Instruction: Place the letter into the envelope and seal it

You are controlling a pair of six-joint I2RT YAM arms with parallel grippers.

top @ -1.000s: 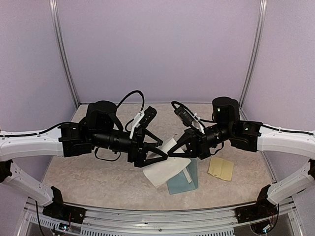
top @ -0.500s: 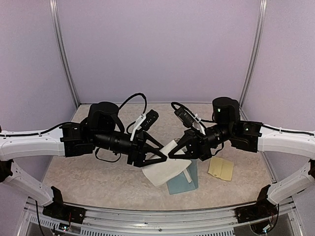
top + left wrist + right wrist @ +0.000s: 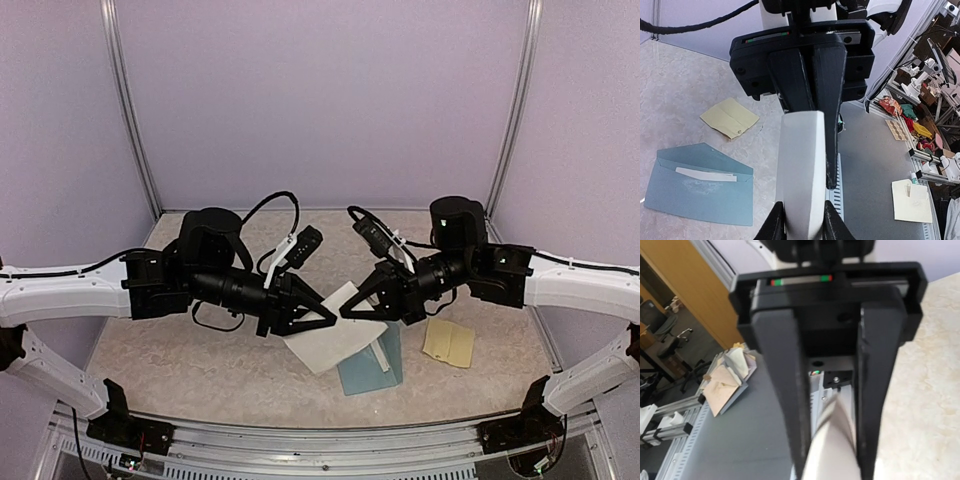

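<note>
The white folded letter [image 3: 335,345] hangs in the air between both arms, above the table's middle. My left gripper [image 3: 328,318] has its jaws pressed on both sides of the letter's [image 3: 800,160] near fold. My right gripper [image 3: 348,310] is shut on the opposite edge, its black fingers [image 3: 832,125] standing together over the paper in the left wrist view. The teal-blue envelope [image 3: 375,372] lies flat on the table under and to the right of the letter, flap open [image 3: 700,182]. In the right wrist view the letter [image 3: 835,450] rises between the left gripper's long fingers [image 3: 782,390].
A small yellow-tan sticker sheet [image 3: 448,343] lies right of the envelope, also visible in the left wrist view [image 3: 730,117]. The metal front rail [image 3: 320,445] runs just beyond the envelope's near edge. Purple walls enclose the back and sides.
The left gripper's jaws have closed in from wide open onto the letter. The letter now hangs flatter between the two grippers. The right gripper has stayed shut.
</note>
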